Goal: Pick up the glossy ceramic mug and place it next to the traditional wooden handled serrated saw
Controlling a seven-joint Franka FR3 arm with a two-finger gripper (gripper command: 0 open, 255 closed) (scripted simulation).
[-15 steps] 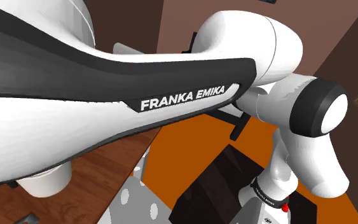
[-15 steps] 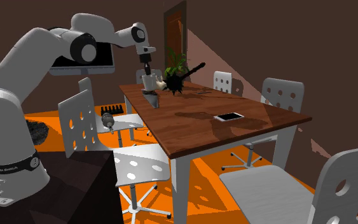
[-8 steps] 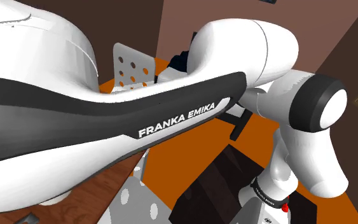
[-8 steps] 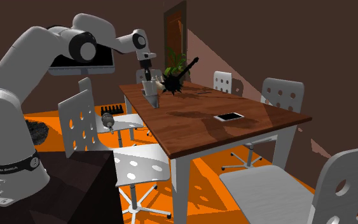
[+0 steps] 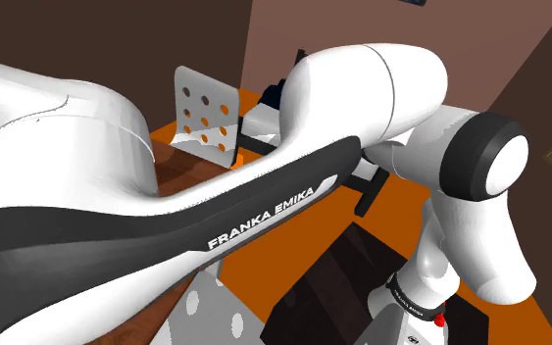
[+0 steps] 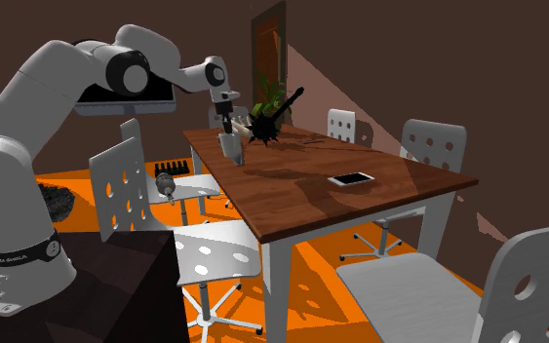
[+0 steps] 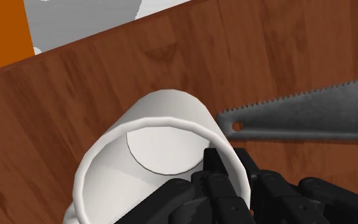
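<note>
A: Shoulder view?
B: The white arm (image 5: 264, 211), reaching.
A: Second exterior?
B: Black gripper (image 6: 228, 128) holds the plain white mug (image 6: 230, 145) at the brown wooden table's (image 6: 292, 205) far end.
A: Wrist?
B: Jaws pinch its rim; grey toothed saw blade (image 7: 311, 111) just beside. Probably rigid, slick, chippable.

Second exterior view stands back off the near corner of the table (image 6: 301, 200), beside the arm (image 6: 28, 107), facing along the top. Shoulder view sits tight by the arm's wrist end, looking back toward its base. Wrist view looks down close on the tabletop at the mug (image 7: 152, 153), a spot the second exterior view shares from afar.
</note>
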